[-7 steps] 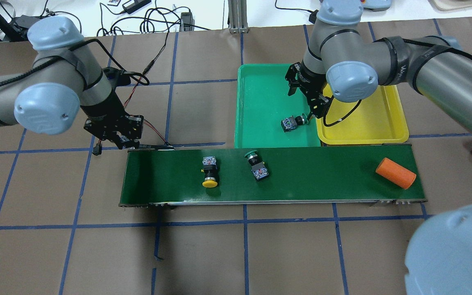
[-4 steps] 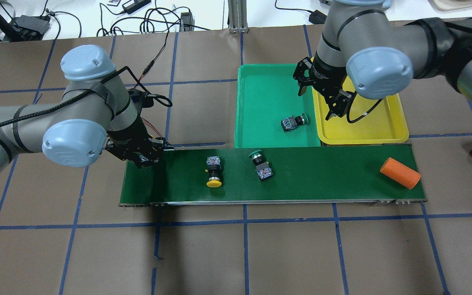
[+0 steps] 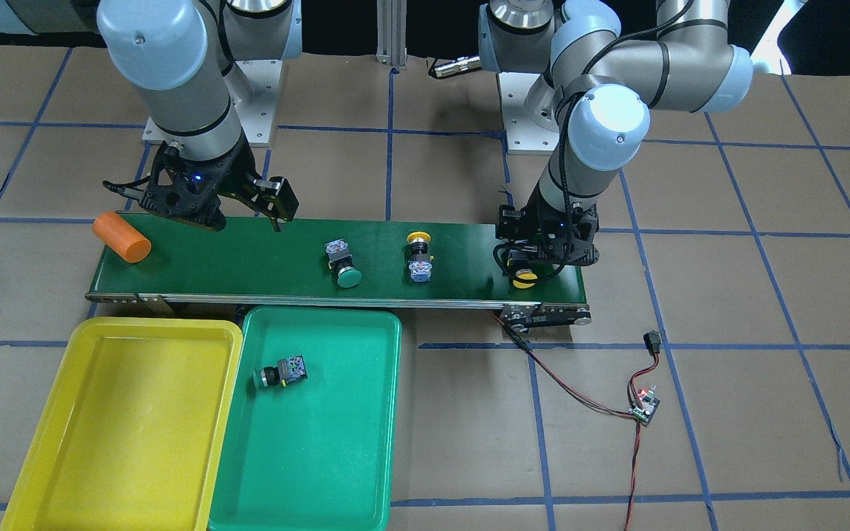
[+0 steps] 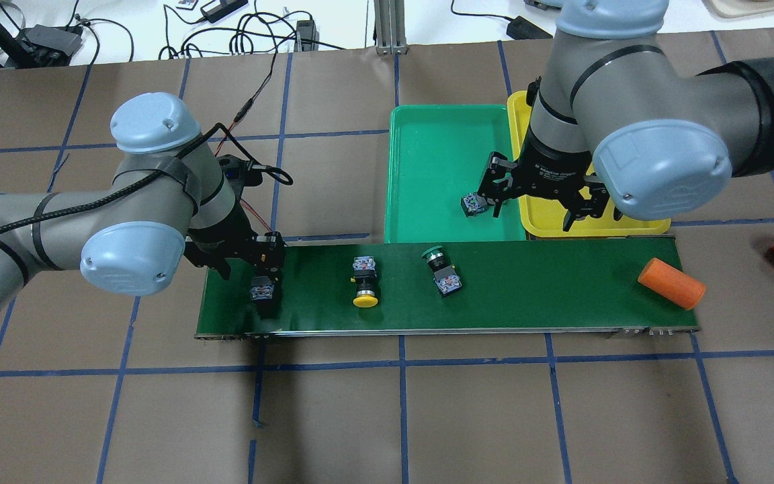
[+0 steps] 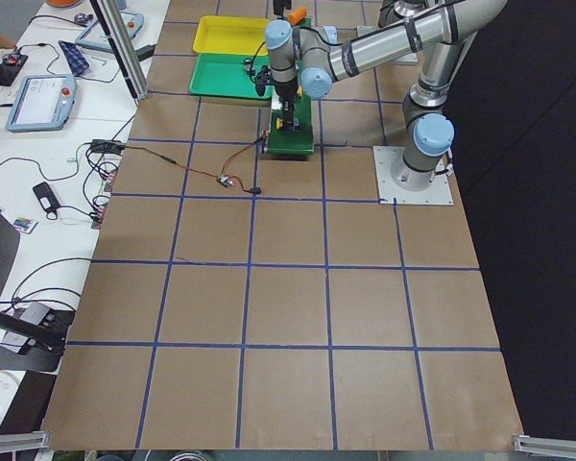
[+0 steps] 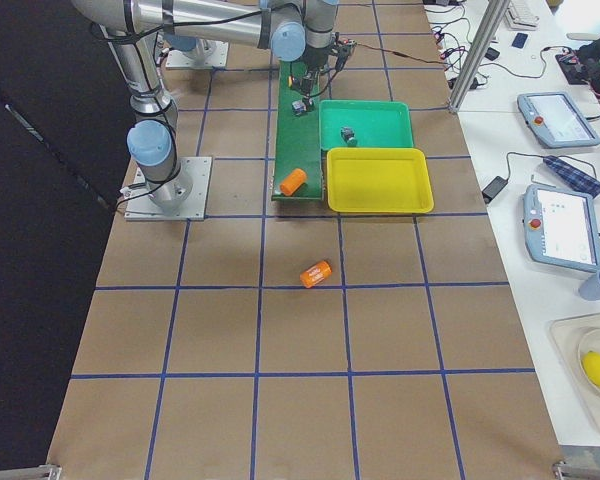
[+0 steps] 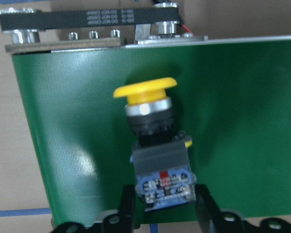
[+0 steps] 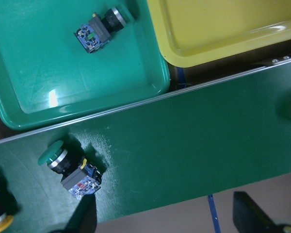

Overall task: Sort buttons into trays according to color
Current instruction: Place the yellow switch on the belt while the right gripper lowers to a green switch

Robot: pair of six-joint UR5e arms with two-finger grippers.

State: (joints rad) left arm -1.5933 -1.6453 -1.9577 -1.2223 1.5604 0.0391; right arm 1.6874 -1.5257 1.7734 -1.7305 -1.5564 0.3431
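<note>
Hovering above the conveyor belt beside the trays, the right gripper (image 4: pixel 533 214) has its fingers spread wide with nothing between them. The next pick likely turns on the loose green button (image 4: pixel 441 272) on the conveyor belt (image 4: pixel 548 296). It lies to that gripper's left, on its side, with its long axis running across the belt on a slight slant — mushroom cap toward the trays, grey switch body with its blue terminal face toward the robot's edge. The right gripper is the nearer of the two, so I judge it would have to come down and turn to span the body crosswise to that axis. A second green button (image 4: pixel 474 202) already lies on its side in the green tray. A yellow button (image 4: pixel 365 286) lies mid-belt, cap toward the robot. At the belt's left end the left gripper (image 7: pixel 162 213) straddles the switch body of another yellow button (image 7: pixel 153 141), fingertips (image 7: pixel 127 208) hard by its sides — whether they pinch it or merely flank it, I cannot tell.
</note>
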